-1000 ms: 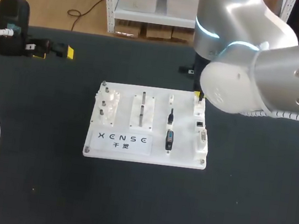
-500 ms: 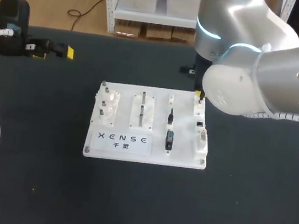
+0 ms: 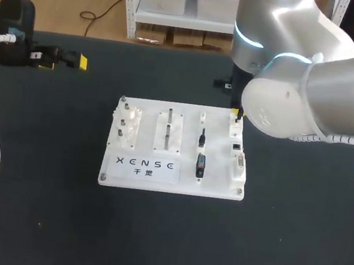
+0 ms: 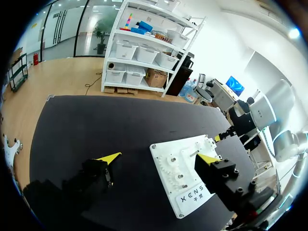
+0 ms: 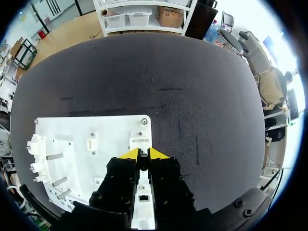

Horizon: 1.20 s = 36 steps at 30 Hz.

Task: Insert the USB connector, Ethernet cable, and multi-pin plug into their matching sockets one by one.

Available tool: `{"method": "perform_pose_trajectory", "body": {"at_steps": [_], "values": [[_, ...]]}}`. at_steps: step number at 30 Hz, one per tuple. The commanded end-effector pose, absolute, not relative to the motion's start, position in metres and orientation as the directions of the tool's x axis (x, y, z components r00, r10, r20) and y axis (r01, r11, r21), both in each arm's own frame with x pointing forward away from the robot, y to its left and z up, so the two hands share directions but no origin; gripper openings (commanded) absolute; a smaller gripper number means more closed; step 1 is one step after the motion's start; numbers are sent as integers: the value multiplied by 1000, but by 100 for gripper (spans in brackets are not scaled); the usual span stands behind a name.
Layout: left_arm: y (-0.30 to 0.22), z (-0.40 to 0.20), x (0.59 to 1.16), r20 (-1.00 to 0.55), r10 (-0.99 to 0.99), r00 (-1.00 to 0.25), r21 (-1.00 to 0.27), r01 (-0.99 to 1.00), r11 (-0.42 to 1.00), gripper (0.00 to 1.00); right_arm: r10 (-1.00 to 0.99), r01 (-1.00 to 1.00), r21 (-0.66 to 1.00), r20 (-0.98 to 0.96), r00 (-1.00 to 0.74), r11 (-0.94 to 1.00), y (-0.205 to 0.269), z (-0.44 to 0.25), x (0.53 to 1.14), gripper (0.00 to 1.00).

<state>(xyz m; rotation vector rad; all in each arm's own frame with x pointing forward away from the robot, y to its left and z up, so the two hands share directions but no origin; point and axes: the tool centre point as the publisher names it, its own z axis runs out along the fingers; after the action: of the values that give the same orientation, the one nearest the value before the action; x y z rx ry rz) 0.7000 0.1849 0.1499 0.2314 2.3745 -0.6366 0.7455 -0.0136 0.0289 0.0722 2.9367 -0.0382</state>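
The connector [image 5: 143, 160], a thin dark piece I take for the USB one, is pinched between the right claw's [image 5: 144, 155] yellow tips. They stand almost together and press it from both sides. The fingers hide most of it, so I cannot tell how far it sticks out past them.

Just ahead of the tips, nearly touching, is a small white socket block [image 5: 140, 142] at the far right corner of the board [image 5: 72, 130]. This looks like the insertion itself, at or just short of first contact.

To do it well, I would:
- Keep the connector square to the socket mouth.
- Push straight along the socket's axis, slowly and with little force.
- Hold the grip until the connector is fully seated.
- If it binds, back off and re-align rather than press harder. A skewed push could twist the piece in the tips or shove the board across the table.

Two more sockets [image 3: 237, 153] sit nearer along the same right edge. Two other plugs wait in holders at mid-board, a thin one [image 3: 202, 136] and a wider one [image 3: 200, 165], both well clear of the claw.

The left claw [image 3: 65, 61] rests at the table's far left, well apart from the board, with its fingers spread wide and nothing between them
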Motion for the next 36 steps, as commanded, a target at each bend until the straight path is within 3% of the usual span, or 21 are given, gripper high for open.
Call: {"method": "perform_pose_trajectory", "body": {"at_steps": [1,36], "values": [[185,150,700,-642,0,-767,-383,321,866,100,47,52,-18,-212,-976,998,-15,28,743,0],[185,150,700,-642,0,-767,-383,321,866,100,42,47,-22,-205,-978,999,-10,25,745,0]]}}
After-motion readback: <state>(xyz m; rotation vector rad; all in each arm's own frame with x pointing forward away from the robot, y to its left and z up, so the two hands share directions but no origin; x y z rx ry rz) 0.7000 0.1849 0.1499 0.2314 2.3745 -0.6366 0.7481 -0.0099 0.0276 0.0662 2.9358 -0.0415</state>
